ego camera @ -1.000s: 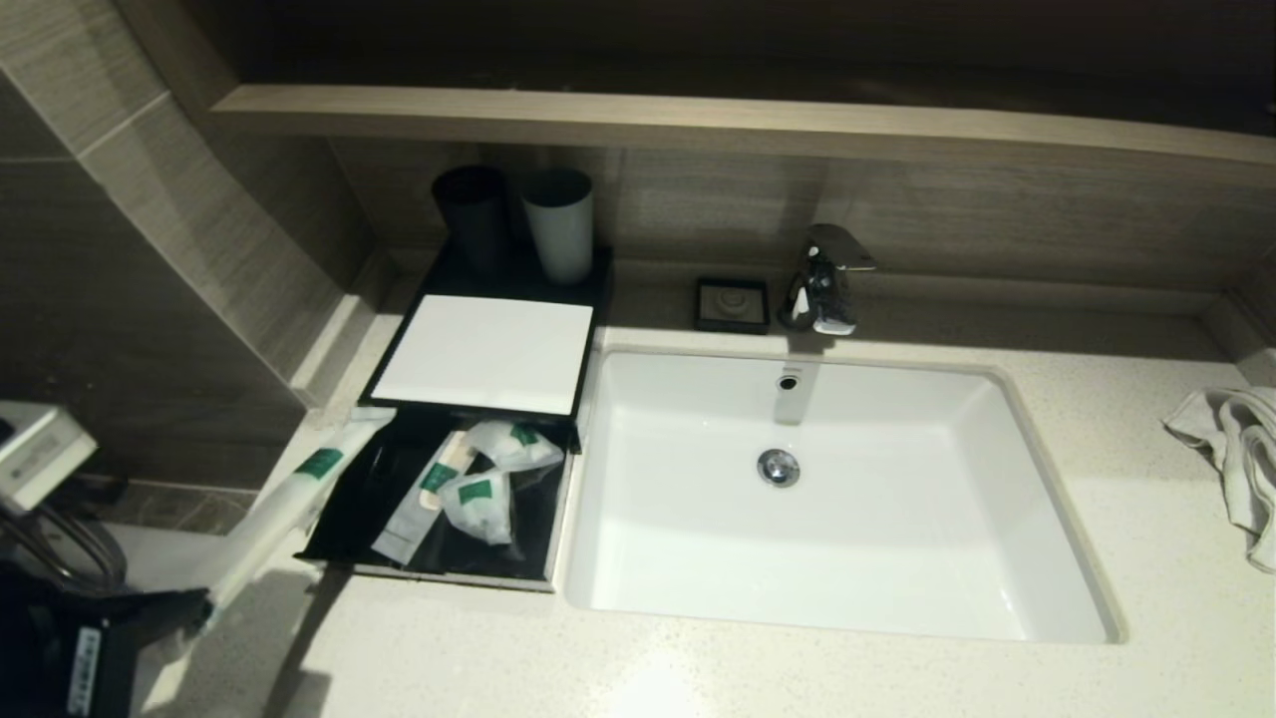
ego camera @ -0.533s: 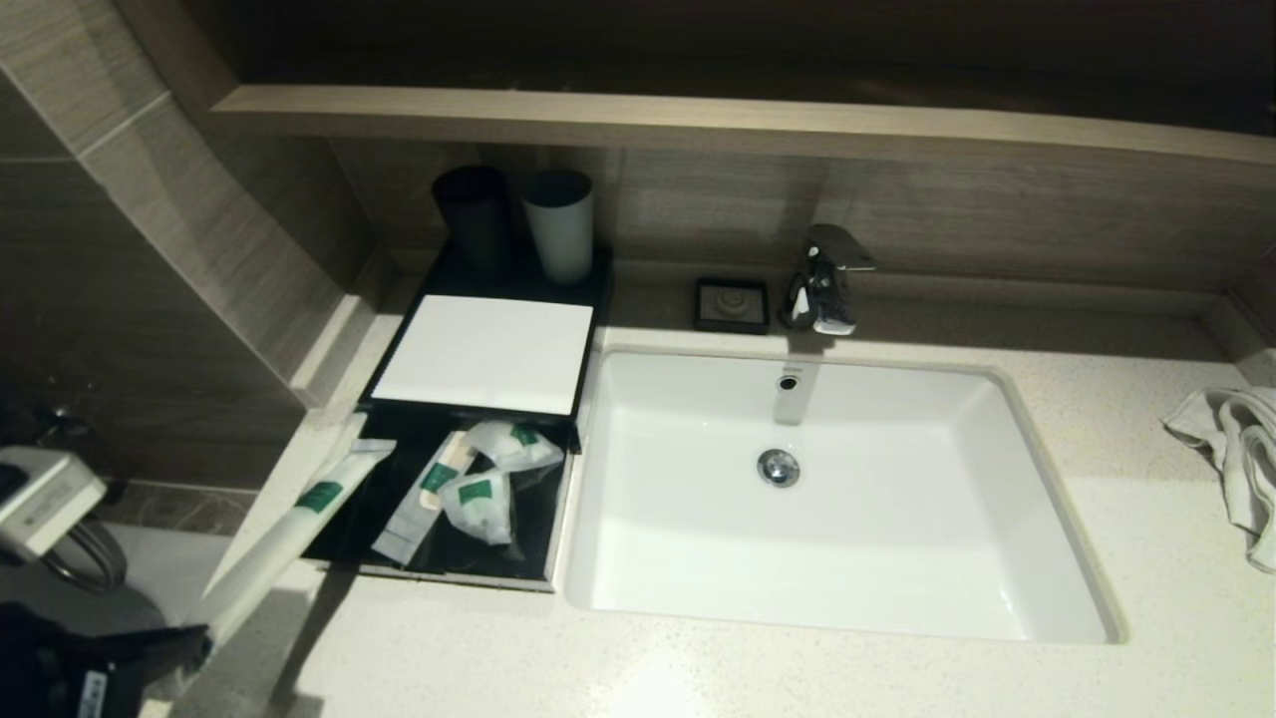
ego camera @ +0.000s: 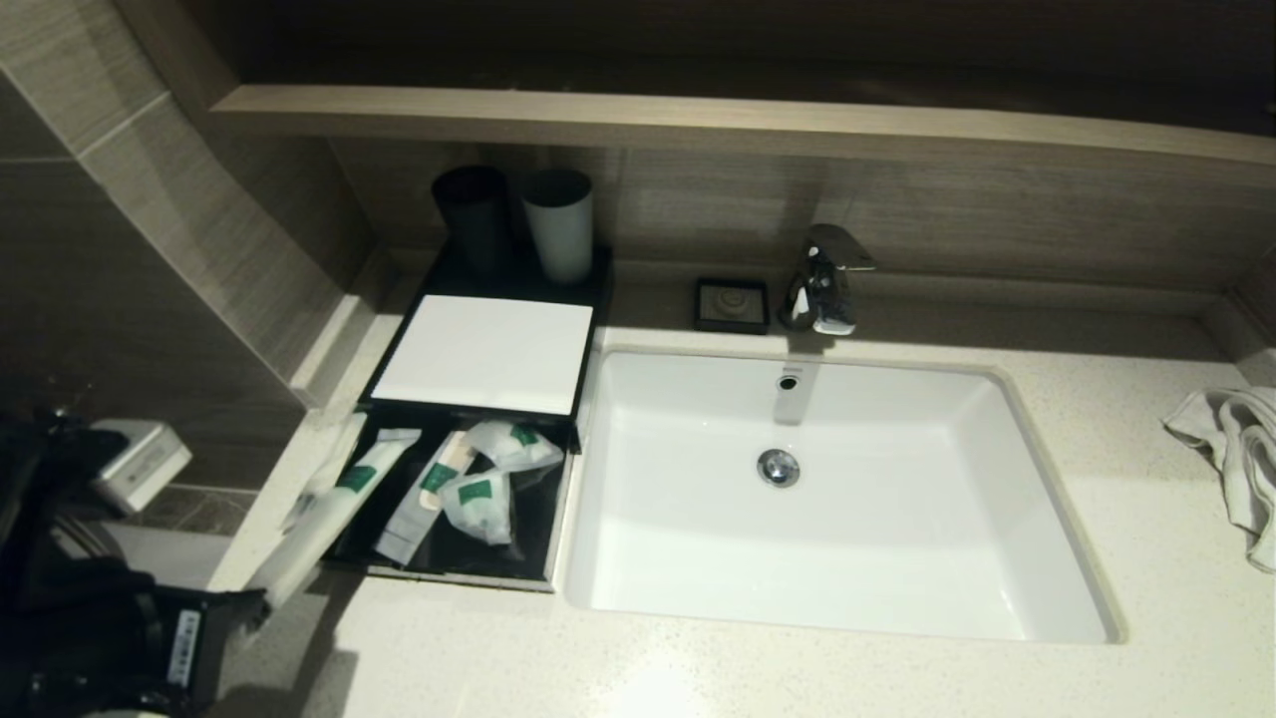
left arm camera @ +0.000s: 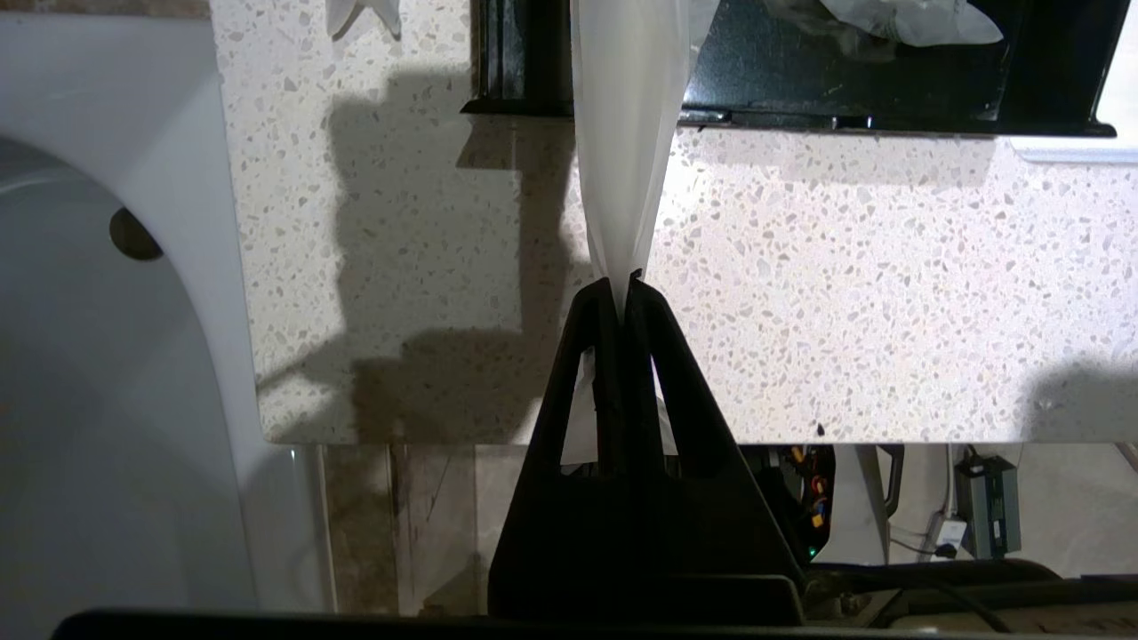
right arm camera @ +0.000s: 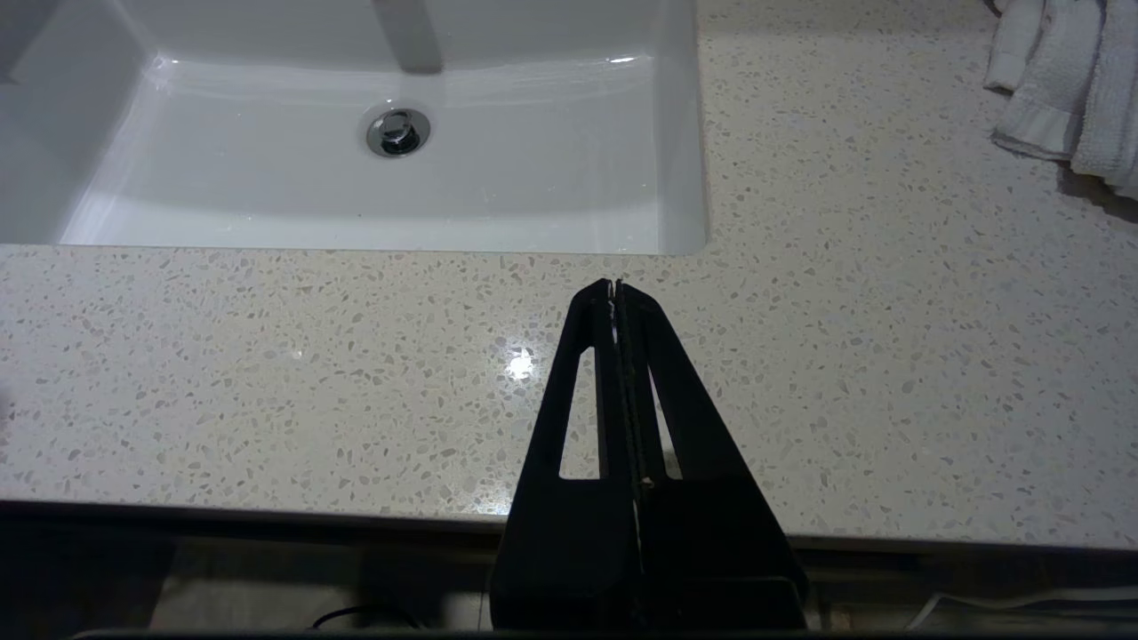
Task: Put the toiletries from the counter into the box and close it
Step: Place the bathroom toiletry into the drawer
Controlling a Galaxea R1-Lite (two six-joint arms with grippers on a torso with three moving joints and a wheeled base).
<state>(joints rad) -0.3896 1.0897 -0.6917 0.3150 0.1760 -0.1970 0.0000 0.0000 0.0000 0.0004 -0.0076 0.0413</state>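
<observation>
1. Gripping the tail end of a white tube, the left gripper sits off the counter's front-left corner. Jaws pinched tight on the crimp. In the head view its dark body shows, fingertips visible at the tube's near end.
2. Tube runs diagonally from the gripper up over the box's front-left rim; far end with the green label is over the open drawer. Can't tell if it touches the floor of the box.
3. Box: black, pulled open, three more white packets inside. Packet labels too small to read. White lid panel behind, two cups at the back.
4. Sink just beside the box, tap behind it.
5. Right gripper: out of the head view; wrist view shows it closed on nothing, above the counter in front of the sink.
6. Towel at far right, cut off by the frame edge.
</observation>
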